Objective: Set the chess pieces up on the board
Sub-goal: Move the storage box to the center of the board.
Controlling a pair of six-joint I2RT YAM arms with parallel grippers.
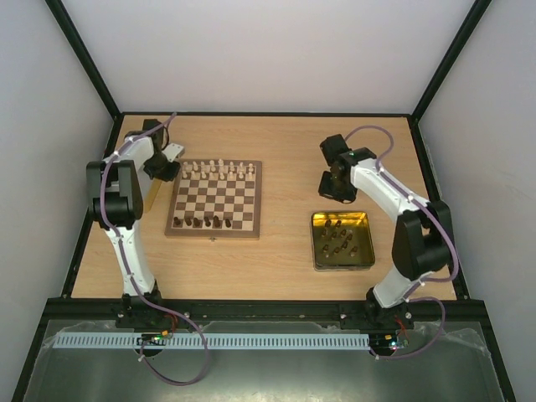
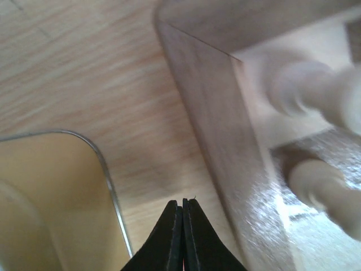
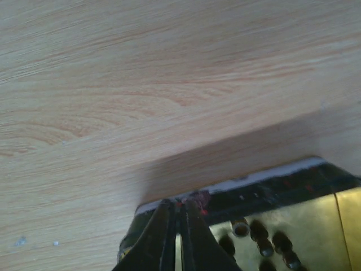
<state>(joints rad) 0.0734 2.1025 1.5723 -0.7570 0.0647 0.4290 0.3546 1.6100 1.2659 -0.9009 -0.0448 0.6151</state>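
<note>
Chessboard of chequered dark-brown and cream wood [image 1: 214,199], cream wooden chessmen [image 1: 219,169] ranked on its far edge; dark chessmen [image 1: 339,240] are seen in a shiny gold metal tray [image 1: 314,243]. Left gripper [image 2: 183,204] and right gripper [image 3: 180,206] are closed, visibly empty.

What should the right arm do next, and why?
Probably open the right gripper and dip it toward a dark piece in the gold tray. Its fingers look closed with nothing visible between them, it hangs over the tray's far rim, and the near row of the board holds only a few dark pieces.
</note>
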